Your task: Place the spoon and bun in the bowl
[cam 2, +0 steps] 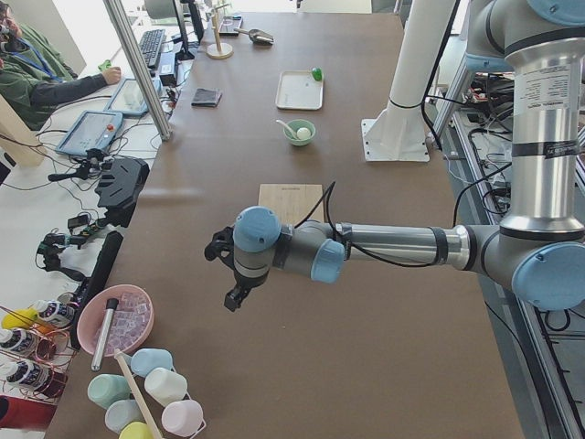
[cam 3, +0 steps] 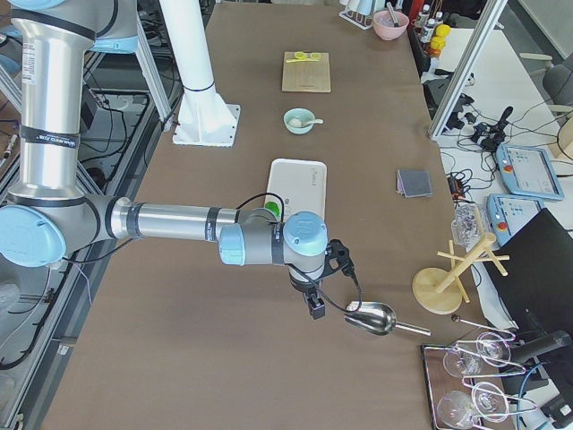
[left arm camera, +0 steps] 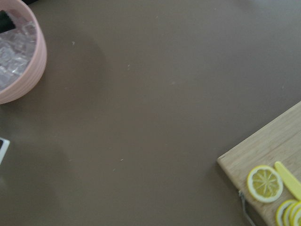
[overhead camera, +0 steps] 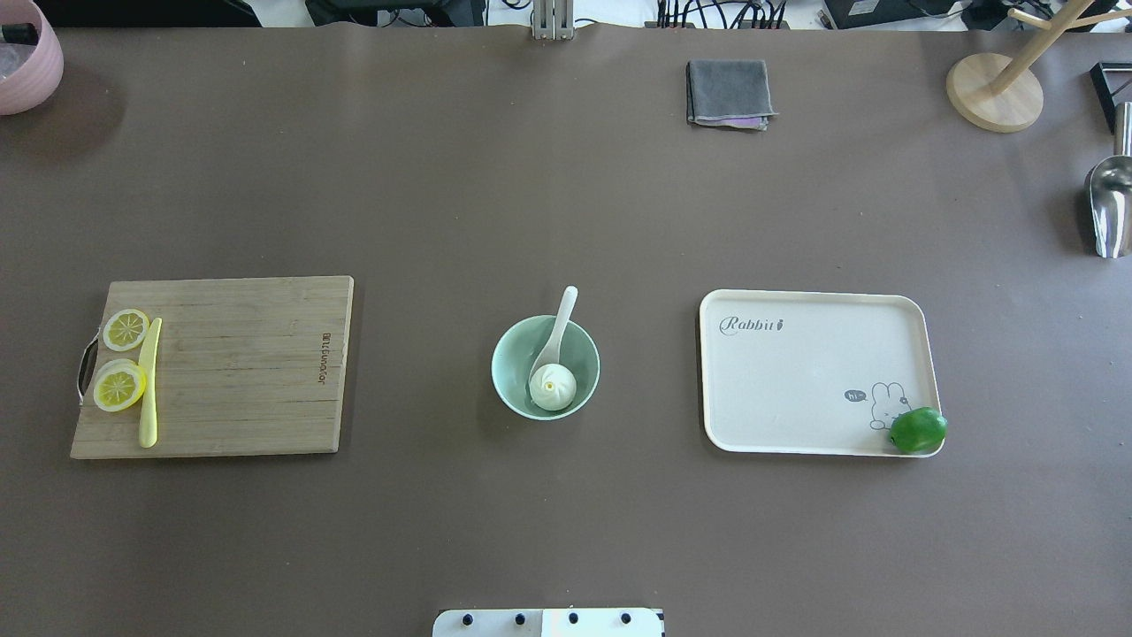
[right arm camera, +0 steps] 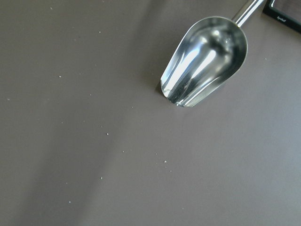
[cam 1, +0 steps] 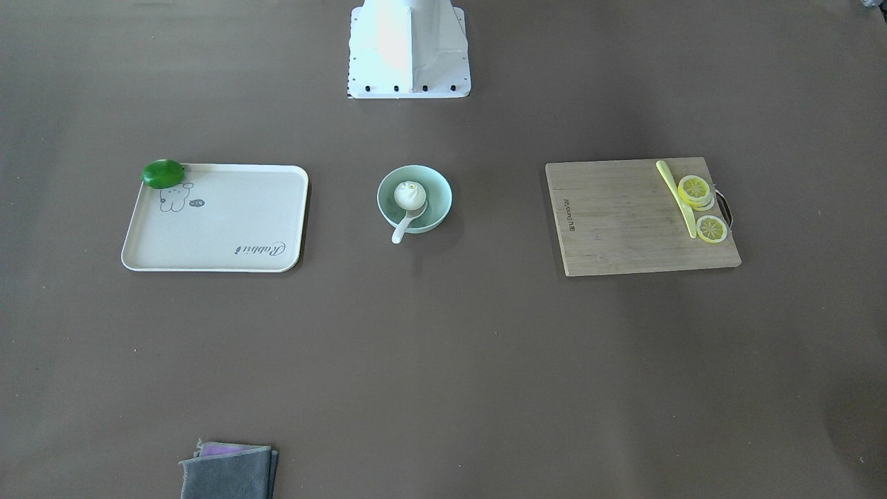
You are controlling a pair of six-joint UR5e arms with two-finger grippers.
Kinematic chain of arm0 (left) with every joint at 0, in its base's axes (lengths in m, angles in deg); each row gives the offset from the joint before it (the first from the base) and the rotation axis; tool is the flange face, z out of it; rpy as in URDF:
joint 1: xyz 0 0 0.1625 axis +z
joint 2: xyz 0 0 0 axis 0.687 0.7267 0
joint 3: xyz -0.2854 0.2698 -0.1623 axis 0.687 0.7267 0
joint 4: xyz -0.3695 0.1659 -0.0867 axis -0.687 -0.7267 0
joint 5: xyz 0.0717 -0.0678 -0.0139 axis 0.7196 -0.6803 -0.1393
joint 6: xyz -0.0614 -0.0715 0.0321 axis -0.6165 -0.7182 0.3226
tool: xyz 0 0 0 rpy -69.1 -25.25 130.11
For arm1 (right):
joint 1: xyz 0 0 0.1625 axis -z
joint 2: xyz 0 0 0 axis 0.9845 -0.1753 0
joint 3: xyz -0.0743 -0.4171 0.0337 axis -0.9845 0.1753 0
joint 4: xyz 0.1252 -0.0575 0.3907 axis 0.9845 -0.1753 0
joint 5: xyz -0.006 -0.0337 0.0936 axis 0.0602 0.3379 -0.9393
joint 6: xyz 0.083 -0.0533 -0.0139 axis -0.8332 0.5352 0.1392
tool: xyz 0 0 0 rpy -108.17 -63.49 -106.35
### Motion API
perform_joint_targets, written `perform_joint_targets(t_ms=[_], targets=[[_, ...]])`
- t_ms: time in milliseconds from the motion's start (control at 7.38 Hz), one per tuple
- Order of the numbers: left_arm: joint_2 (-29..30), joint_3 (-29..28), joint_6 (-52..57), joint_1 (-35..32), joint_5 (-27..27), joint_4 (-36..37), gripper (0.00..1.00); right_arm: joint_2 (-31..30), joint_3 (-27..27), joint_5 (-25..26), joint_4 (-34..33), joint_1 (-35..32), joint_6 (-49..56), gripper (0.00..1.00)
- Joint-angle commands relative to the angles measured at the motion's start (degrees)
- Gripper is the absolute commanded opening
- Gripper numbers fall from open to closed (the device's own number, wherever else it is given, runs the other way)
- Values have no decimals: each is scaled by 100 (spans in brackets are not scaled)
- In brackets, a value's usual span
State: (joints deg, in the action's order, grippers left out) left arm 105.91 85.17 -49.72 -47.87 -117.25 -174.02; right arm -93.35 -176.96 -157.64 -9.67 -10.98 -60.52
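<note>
The pale mint-green bowl (cam 1: pixel 444 191) stands at the table's middle, also in the overhead view (overhead camera: pixel 507 364). The white pleated bun (cam 1: pixel 409 195) (overhead camera: pixel 553 387) lies inside it. The white spoon (cam 1: pixel 401 228) (overhead camera: pixel 563 313) rests with its scoop in the bowl beside the bun and its handle over the rim. My left gripper (cam 2: pixel 230 299) hangs far off above the table's left end. My right gripper (cam 3: pixel 315 308) hangs above the right end, near a metal scoop. Both show only in the side views, so I cannot tell whether they are open or shut.
A wooden cutting board (overhead camera: pixel 239 372) holds lemon slices (overhead camera: pixel 124 329) and a yellow-green knife (overhead camera: pixel 150 380). A cream tray (overhead camera: pixel 796 380) has a green lime (overhead camera: pixel 918 430) at its corner. A grey cloth (overhead camera: pixel 728 92), metal scoop (overhead camera: pixel 1110 208), pink bowl (overhead camera: pixel 26 62) and wooden stand (overhead camera: pixel 995 88) lie at the edges.
</note>
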Motion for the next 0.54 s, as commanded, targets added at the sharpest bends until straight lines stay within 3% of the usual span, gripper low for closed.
perform_joint_targets(t_ms=[0,136,407], targets=[[-120,-405,-336,-216,275,-35,98,68,-9,-14,-397,9,8,100],[12,-372,-872,-225,276,246,98,303,-88,-5,-1019,9,8,100],[-91,-320,-895,-234,232,564,98,517,-596,-14,-2557,1,8,100]])
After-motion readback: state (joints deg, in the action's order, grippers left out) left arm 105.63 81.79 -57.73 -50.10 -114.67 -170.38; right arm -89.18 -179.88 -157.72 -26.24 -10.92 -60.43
